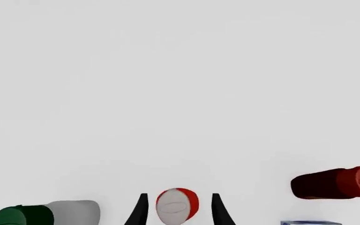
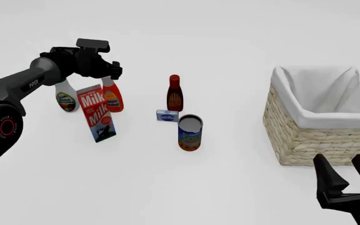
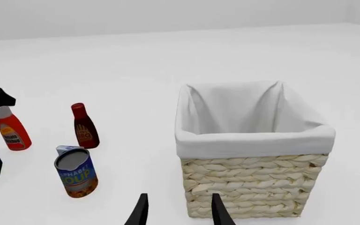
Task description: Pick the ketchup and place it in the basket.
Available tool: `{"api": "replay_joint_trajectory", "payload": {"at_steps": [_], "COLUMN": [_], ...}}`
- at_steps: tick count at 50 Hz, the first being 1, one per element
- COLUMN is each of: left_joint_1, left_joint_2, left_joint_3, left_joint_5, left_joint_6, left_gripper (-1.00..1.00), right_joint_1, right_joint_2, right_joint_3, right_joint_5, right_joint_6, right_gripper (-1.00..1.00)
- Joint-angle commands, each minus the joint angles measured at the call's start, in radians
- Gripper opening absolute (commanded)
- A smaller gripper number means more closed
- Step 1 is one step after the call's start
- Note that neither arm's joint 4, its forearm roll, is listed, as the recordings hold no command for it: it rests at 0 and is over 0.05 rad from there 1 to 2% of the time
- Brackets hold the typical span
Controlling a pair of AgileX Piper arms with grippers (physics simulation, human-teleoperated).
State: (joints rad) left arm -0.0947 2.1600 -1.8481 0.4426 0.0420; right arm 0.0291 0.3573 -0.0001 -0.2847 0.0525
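Right hand (image 2: 344, 169) open, left hand (image 2: 114, 71) straddling upright ketchup (image 2: 112, 96) cap

The worktop (image 2: 230, 187) is a plain, matte white surface filling every view; it runs back without a visible edge or seam; in the right wrist view it meets a pale grey backdrop (image 3: 167, 14) along a soft line; the light is even and diffuse, the shadows faint and soft.
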Motion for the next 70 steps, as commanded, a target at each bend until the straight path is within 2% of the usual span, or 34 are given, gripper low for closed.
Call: {"api": "replay_joint_trajectory", "payload": {"at_steps": [1, 43, 44, 55, 65, 70], "left_joint_1": [0.012, 0.012, 0.015, 0.006, 0.005, 0.0], "left_joint_2": [0.014, 0.04, 0.037, -0.018, -0.042, -0.059], "left_joint_3": [0.004, 0.044, 0.047, 0.044, -0.036, -0.045], "left_joint_5": [-0.012, -0.058, -0.06, -0.05, 0.009, 0.013], "left_joint_6": [0.0, -0.011, -0.01, -0.004, 0.0, 0.01], "left_gripper": [1.0, 1.0, -1.0, -1.0, -1.0, -1.0], "right_joint_1": [0.001, 0.001, 0.001, 0.0, -0.003, -0.003], "right_joint_2": [0.009, 0.032, 0.03, 0.014, -0.037, -0.037], "right_joint_3": [0.0, 0.0, 0.0, 0.0, 0.0, 0.0], "right_joint_5": [-0.005, -0.023, -0.021, -0.012, 0.029, 0.027], "right_joint_6": [-0.001, -0.002, -0.002, -0.002, -0.002, 0.001], "right_gripper": [1.0, 1.0, 1.0, 1.0, 1.0, 1.0]}}
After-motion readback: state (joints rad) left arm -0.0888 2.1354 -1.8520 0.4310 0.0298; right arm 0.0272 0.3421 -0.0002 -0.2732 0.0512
